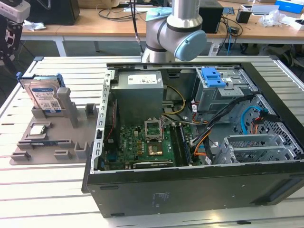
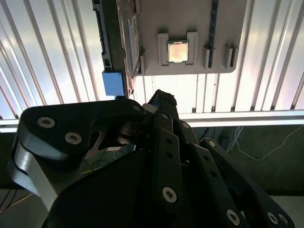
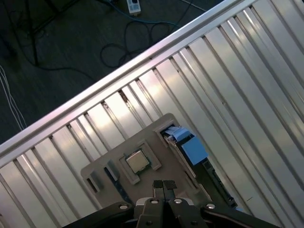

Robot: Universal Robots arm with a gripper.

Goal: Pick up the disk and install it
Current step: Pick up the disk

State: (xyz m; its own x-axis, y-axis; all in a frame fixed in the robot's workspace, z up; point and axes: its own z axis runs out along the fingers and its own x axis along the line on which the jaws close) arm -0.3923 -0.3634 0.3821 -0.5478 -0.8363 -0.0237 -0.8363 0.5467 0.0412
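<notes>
Shut tight on nothing in the first wrist view: the hand [image 3: 164,184], its two fingertips [image 3: 158,185] pressed together with no gap, hanging above the grey fixture plate [image 3: 159,135] and touching none of what sits there. Beneath it, a small square processor chip [image 3: 139,161] lying flat in a pocket of the plate. Just beside the chip, the disk [image 3: 213,176], seen edge-on, upright in a slot along the plate's side, with a blue carrier tab [image 3: 192,148] jutting from one end. Same layout in the second wrist view, with the hand's black linkage in the foreground. In the exterior view, on the exterior view's left, disk [image 1: 45,95] standing on edge at the far end of the plate, untouched, label towards the camera, blue frame around its edges, well apart from the open computer case [image 1: 190,190]. Plate and case both resting on the ribbed metal bench [image 1: 38,190]. Inside the case: a green motherboard [image 1: 142,142], a grey power supply [image 1: 140,90], a grey drive cage [image 1: 213,97] topped by a blue bracket [image 1: 213,76], and loose cables [image 1: 204,137] between them. Behind the case, the arm [image 1: 175,33], its grey and pale blue joint rising out of the picture.
</notes>
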